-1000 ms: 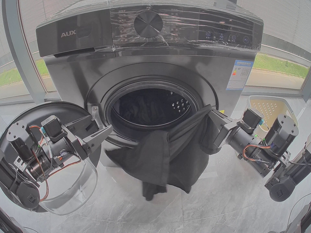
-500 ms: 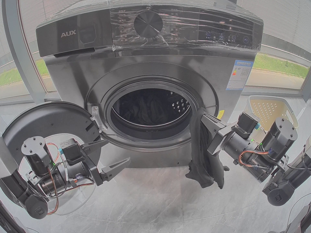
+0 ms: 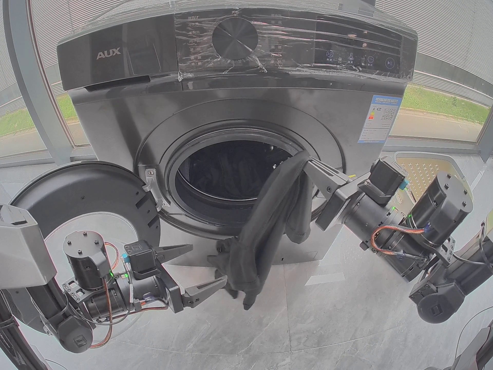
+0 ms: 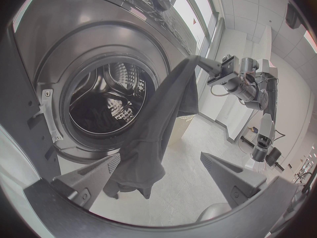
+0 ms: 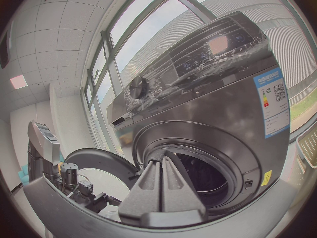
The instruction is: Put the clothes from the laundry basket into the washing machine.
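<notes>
Head view is showing your right pincer [image 3: 308, 161] clamping the dark garment [image 3: 267, 222], dangling below it outside the drum [image 3: 226, 173]. Your left pincer [image 3: 207, 264] is gaping wide beside the hem [image 3: 241, 283]; try scooping it inward.

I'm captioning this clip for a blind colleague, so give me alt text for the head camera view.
The right gripper, shut on a dark garment, holds it at the rim of the open washing machine, the cloth hanging toward the floor. The left gripper is open, low beside the garment's bottom end, before the swung-open door.
</notes>
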Tool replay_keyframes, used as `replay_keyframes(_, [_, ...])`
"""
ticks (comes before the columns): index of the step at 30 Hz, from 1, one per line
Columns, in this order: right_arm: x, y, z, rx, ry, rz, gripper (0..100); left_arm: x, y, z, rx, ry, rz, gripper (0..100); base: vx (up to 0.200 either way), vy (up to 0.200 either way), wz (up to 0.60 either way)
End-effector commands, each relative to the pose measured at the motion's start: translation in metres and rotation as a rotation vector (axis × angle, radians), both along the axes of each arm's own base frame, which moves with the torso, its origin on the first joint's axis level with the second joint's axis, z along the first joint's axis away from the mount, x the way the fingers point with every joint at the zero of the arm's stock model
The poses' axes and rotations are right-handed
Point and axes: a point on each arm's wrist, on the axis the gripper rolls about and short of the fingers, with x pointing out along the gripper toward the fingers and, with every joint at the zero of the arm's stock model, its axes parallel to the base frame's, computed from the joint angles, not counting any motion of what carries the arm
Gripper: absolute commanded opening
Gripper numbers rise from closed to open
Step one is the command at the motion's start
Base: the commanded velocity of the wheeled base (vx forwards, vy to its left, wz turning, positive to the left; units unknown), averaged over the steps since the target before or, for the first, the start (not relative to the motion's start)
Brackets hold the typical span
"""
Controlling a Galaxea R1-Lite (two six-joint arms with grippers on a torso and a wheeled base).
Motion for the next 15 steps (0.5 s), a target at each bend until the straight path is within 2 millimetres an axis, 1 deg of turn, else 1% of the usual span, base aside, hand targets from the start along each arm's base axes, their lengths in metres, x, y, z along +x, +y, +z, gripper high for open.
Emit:
replay_keyframes(1, [-0.008,0.013,0.003,0.012,-0.011,0.052,0,0.005,-0.006,-0.014,0.035,0.027,-0.015,100,0.0,0.0,0.0])
replay_keyframes(4, [-0.009,0.02,0.007,0.022,-0.027,0.082,0,0.011,-0.007,-0.019,0.044,0.032,-0.008,100,0.0,0.0,0.0])
replay_keyframes(8, [-0.011,0.031,0.006,0.016,-0.019,0.111,0,0.016,-0.009,-0.022,0.044,0.034,-0.006,100,0.0,0.0,0.0])
replay_keyframes(12, [-0.017,0.038,0.007,0.029,0.007,0.147,0,0.022,-0.014,-0.023,0.038,0.029,-0.01,100,0.0,0.0,0.0])
replay_keyframes(15, [-0.018,0.04,0.007,0.031,0.007,0.156,0,0.027,-0.018,-0.028,0.043,0.034,-0.003,100,0.0,0.0,0.0])
